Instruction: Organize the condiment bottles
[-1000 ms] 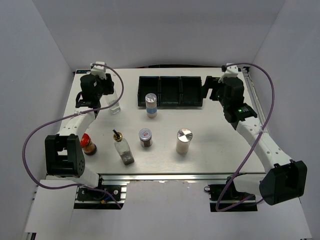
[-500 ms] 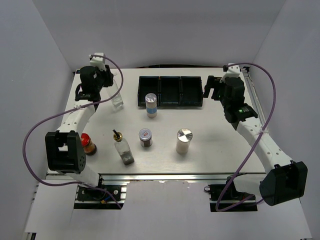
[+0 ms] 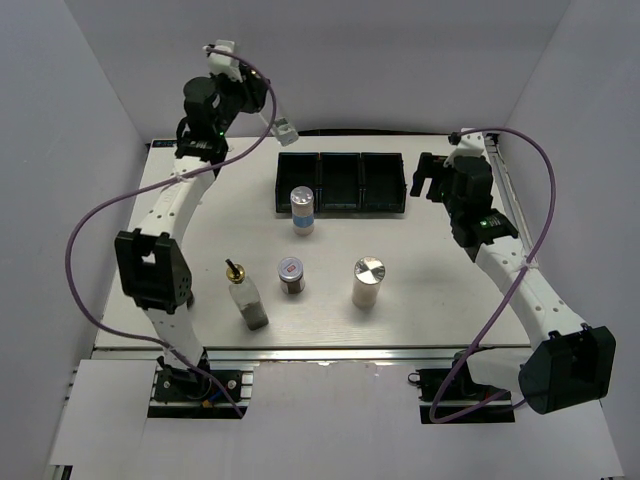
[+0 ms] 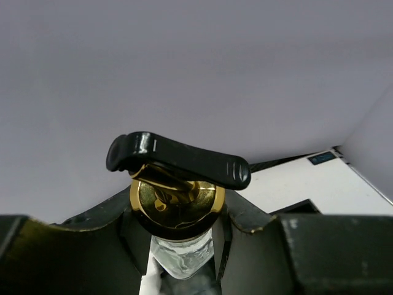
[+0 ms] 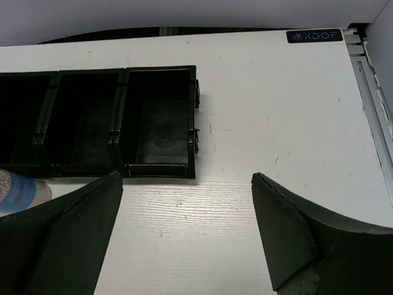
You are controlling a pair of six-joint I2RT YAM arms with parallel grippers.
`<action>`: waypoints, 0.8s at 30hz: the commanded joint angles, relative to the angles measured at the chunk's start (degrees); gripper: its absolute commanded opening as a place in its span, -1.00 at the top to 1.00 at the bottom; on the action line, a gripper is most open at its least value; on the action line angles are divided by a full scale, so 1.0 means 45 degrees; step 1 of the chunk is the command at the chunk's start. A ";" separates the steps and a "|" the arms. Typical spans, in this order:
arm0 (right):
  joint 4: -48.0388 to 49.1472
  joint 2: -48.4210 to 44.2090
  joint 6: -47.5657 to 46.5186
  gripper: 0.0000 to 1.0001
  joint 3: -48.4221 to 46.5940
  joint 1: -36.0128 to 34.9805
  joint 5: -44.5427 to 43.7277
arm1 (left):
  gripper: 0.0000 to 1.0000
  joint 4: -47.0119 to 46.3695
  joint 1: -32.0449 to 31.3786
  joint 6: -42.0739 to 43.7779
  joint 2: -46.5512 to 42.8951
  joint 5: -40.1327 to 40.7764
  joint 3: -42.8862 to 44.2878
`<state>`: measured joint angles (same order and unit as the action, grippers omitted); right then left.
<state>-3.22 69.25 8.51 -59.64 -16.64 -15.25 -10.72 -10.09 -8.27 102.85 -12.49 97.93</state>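
Left gripper [image 4: 180,255] clamps a clear glass cruet with a gold-and-black pourer [image 4: 177,195], holding it tilted, high above the far edge of the white table [image 3: 430,270], near the black three-compartment tray [image 3: 340,183]. Right gripper [image 5: 187,227] hangs wide open just beside the tray's right compartment.

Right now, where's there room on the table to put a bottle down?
Bare table left of the tray and shaker; more right of the cylinder, up to the right arm. Crowded in the middle: cruet, jar and cylinder stand in a row.
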 commanded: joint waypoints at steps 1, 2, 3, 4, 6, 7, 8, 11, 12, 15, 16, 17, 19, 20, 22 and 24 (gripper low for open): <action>0.0346 -0.0195 -0.0134 -0.79 0.0049 0.0105 0.0067 | 1.00 -0.0161 -0.0472 -0.0407 0.0716 -0.0562 0.2119; 0.0326 -0.0156 -0.0153 -0.79 0.0030 0.0124 0.0068 | 1.00 0.0075 -0.0551 -0.0408 0.1377 -0.0680 0.3091; 0.0326 -0.0136 -0.0173 -0.79 0.0030 0.0163 0.0068 | 1.00 0.0290 -0.0648 -0.0350 0.1673 -0.0817 0.3526; 0.0306 -0.0097 -0.0212 -0.79 0.0011 0.0183 0.0048 | 1.00 0.0679 -0.0862 -0.0175 0.1928 -0.0857 0.3898; 0.0267 -0.0039 -0.0232 -0.79 -0.0028 0.0241 0.0009 | 1.00 0.0859 -0.1116 0.0041 0.2437 -0.0683 0.4467; 0.0248 -0.0038 -0.0232 -0.79 -0.0029 0.0242 0.0028 | 1.00 0.0956 -0.1369 0.0312 0.2554 -0.0507 0.4546; 0.0228 -0.0038 -0.0212 -0.79 -0.0048 0.0280 0.0086 | 1.00 0.1073 -0.1488 0.0470 0.2632 -0.0293 0.4604; 0.0111 -0.0096 -0.0251 -0.79 -0.0048 0.0300 0.0126 | 1.00 0.1328 -0.1781 0.0958 0.2653 0.0080 0.4567; 0.0092 -0.0116 -0.0251 -0.79 -0.0010 0.0320 0.0087 | 1.00 0.1308 -0.1821 0.1037 0.2556 0.0139 0.4334; 0.0170 -0.0155 -0.0271 -0.79 0.0108 0.0339 0.0145 | 1.00 0.1191 -0.1880 0.1369 0.2399 0.0412 0.4078; 0.0150 -0.0136 -0.0271 -0.79 0.0089 0.0359 0.0165 | 1.00 0.1249 -0.1880 0.1505 0.2399 0.0297 0.4039; 0.0131 -0.0136 -0.0271 -0.79 0.0089 0.0378 0.0185 | 1.00 0.1250 -0.1880 0.1603 0.2418 0.0257 0.4000; 0.0092 -0.0097 -0.0271 -0.79 0.0108 0.0378 0.0185 | 1.00 0.1230 -0.1899 0.1701 0.2476 0.0256 0.3864; 0.0053 -0.0077 -0.0290 -0.79 0.0089 0.0398 0.0185 | 1.00 0.1249 -0.1899 0.1740 0.2496 0.0237 0.3824; 0.0033 -0.0057 -0.0329 -0.79 0.0069 0.0398 0.0185 | 1.00 0.1250 -0.1899 0.1799 0.2555 0.0275 0.3591; 0.0013 0.0001 -0.0349 -0.79 0.0030 0.0417 0.0185 | 1.00 0.1152 -0.1899 0.1973 0.2555 0.0587 0.3414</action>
<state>-3.79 69.28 8.12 -59.16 -15.31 -14.66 0.75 -18.87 -1.19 119.42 -11.46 113.25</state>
